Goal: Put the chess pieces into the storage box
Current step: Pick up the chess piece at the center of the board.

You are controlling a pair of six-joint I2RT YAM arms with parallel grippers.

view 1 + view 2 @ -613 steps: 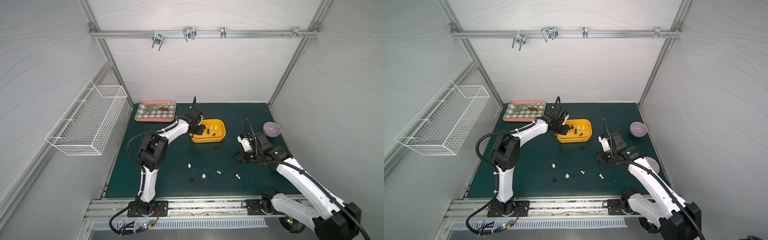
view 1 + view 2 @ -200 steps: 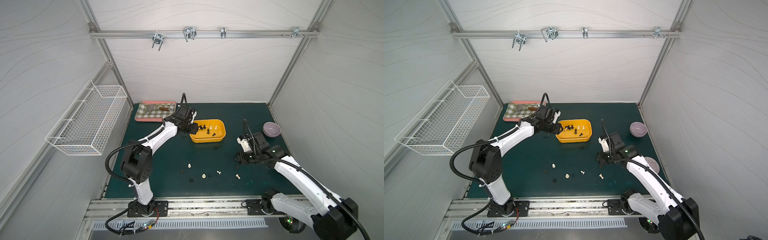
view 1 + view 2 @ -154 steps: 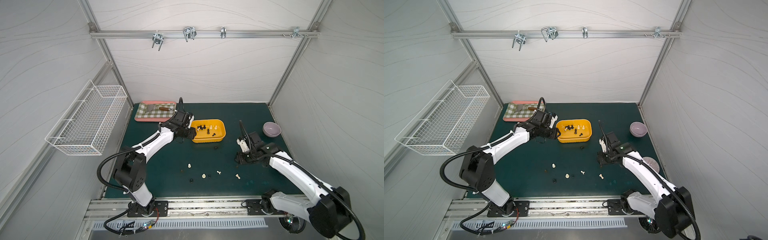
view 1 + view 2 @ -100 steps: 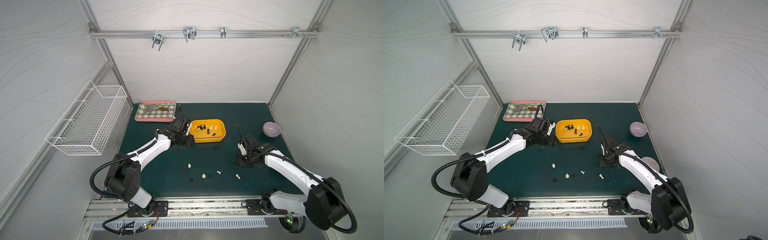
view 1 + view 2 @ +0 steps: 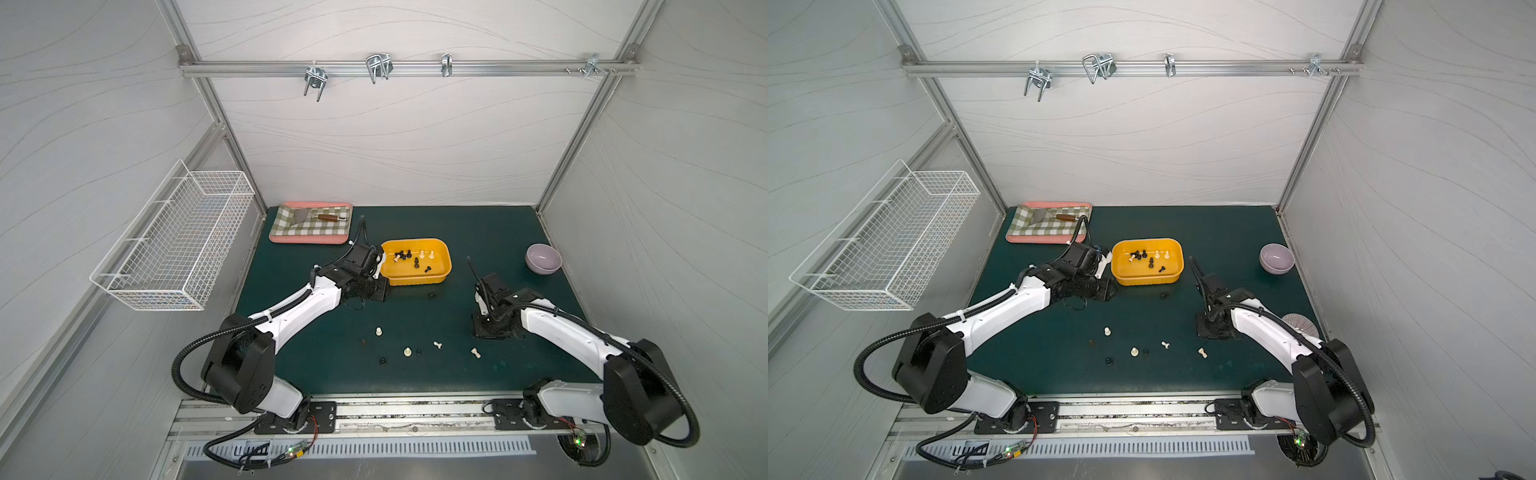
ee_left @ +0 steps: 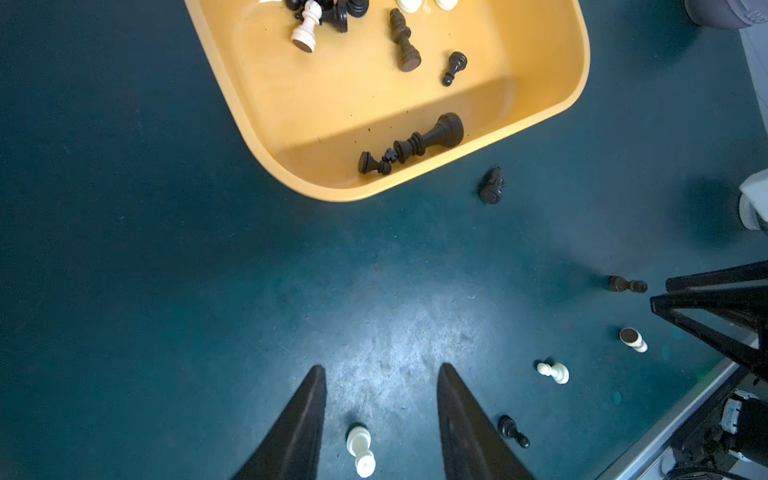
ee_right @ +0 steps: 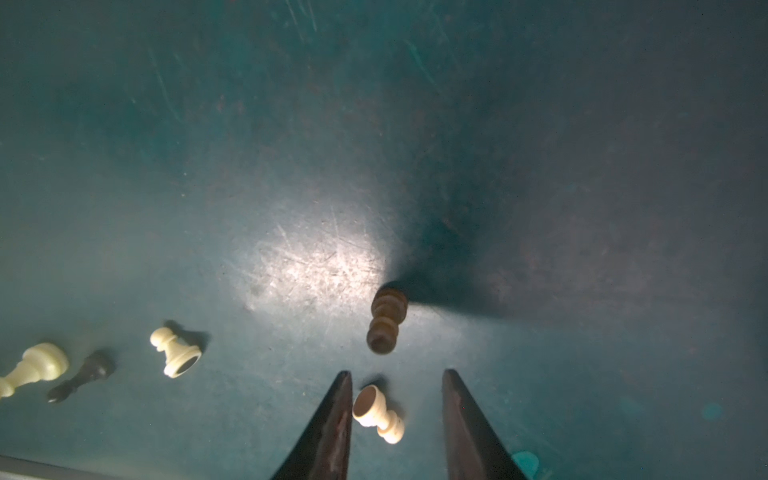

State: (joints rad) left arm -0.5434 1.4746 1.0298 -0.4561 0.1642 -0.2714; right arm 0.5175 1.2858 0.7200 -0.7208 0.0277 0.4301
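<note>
Left claw: parted, empty. Shallow yellow-orange plastic storage box: sat on dark green worktop, black and cream chess pieces inside. Right claw: parted, empty, above the worktop; a toppled cream pawn lay below, out of its grasp.

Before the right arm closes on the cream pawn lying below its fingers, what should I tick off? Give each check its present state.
1. Right gripper open: ok, jaws apart.
2. Cream pawn between the jaws: not yet, it lies on its side below them.
3. Dark brown piece clear of the jaws: ok, it lies beyond the fingertips.
4. Storage box has room: ok, much of its floor is bare.
5. Left gripper out of the way: cannot tell; it hangs open, gripping nothing, close to the box's end.
</note>
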